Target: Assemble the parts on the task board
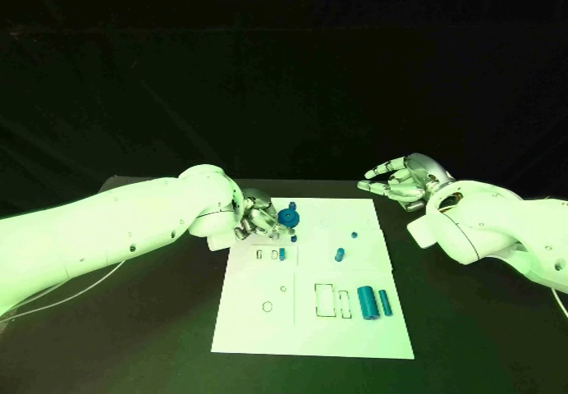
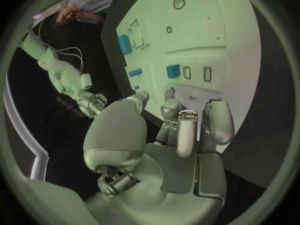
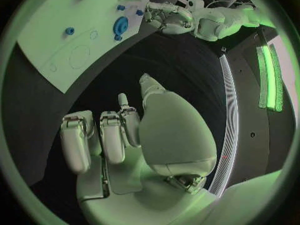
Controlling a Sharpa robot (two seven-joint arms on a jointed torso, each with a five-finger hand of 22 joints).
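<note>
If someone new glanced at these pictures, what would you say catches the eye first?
Probably the white task board in the middle of the black table, dotted with small blue parts. Next, the left hand at the board's far left corner, right beside a round blue part. The right hand hovers off the far right corner, fingers apart, holding nothing.

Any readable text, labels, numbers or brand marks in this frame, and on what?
None can be read. The task board carries only outlined shapes, no letters or digits. The left hand, the right hand and both arms show no legible marking.
</note>
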